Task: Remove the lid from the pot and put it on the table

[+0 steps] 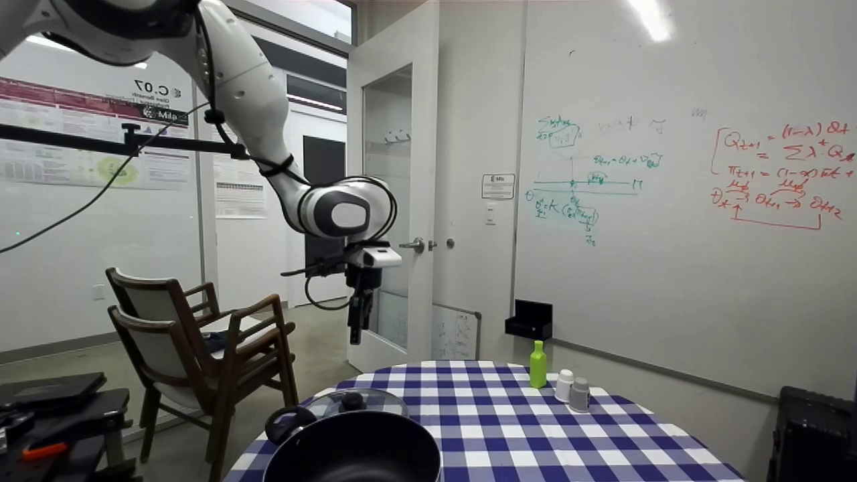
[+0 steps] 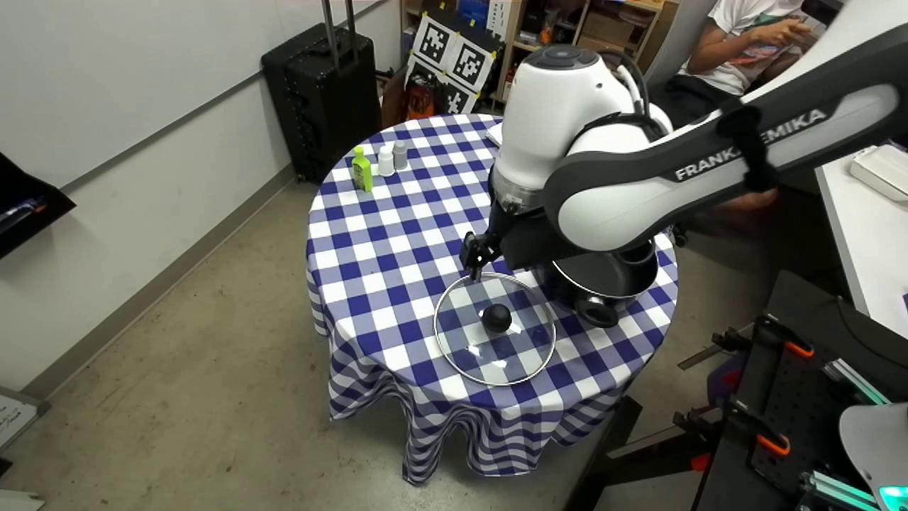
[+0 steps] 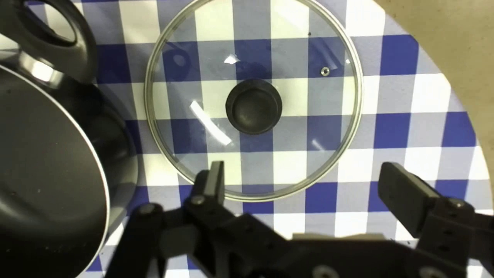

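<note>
The lid is round clear glass with a metal rim and black knob. It lies knob up on the checked table (image 1: pixel 495 418), beside the pot, in both exterior views (image 1: pixel 385 402) (image 2: pixel 496 355). The wrist view shows the whole knob and most of the lid (image 3: pixel 254 106). The black pot (image 1: pixel 355 448) stands uncovered; it also shows in an exterior view (image 2: pixel 610 273), partly behind the arm, and at the left of the wrist view (image 3: pixel 50 162). My gripper (image 3: pixel 303 168) is open and empty, pointing down above the table near the lid's rim. It also shows in an exterior view (image 1: pixel 358 338).
A green bottle (image 1: pixel 537 366), a white shaker (image 1: pixel 564 386) and a grey shaker (image 1: pixel 579 396) stand near the table's far edge. The pot's side handle (image 2: pixel 596 312) sticks out close to the lid. Wooden armchairs (image 1: pixel 201 355) stand beyond the table. A person (image 2: pixel 745 42) sits in the background.
</note>
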Motion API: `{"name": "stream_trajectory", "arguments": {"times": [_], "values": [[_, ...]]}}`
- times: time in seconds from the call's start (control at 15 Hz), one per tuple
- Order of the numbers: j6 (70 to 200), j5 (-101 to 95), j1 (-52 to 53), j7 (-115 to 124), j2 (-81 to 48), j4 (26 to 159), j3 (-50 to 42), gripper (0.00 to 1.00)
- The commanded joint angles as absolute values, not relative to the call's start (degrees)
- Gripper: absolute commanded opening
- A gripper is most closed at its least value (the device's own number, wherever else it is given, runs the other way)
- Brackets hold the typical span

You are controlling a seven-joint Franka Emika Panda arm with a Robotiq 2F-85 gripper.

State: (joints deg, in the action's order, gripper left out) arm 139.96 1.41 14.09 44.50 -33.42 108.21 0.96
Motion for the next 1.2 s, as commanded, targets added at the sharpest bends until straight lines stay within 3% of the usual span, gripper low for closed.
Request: {"name": "stream_trajectory", "arguments": {"times": [0.0,0.47,0.87,0.93,1.13], "values": [[140.9,-1.6,15.6,44.0,-20.7,118.8,-0.7,1.0],[139.5,-20.8,15.3,54.0,0.6,134.8,-0.4,1.0],[136.1,-14.5,11.8,51.0,15.0,143.0,6.8,1.0],[137.5,-16.8,10.2,51.6,9.5,139.4,7.5,1.0],[136.4,-14.6,9.8,51.3,14.0,142.0,9.1,1.0]]}}
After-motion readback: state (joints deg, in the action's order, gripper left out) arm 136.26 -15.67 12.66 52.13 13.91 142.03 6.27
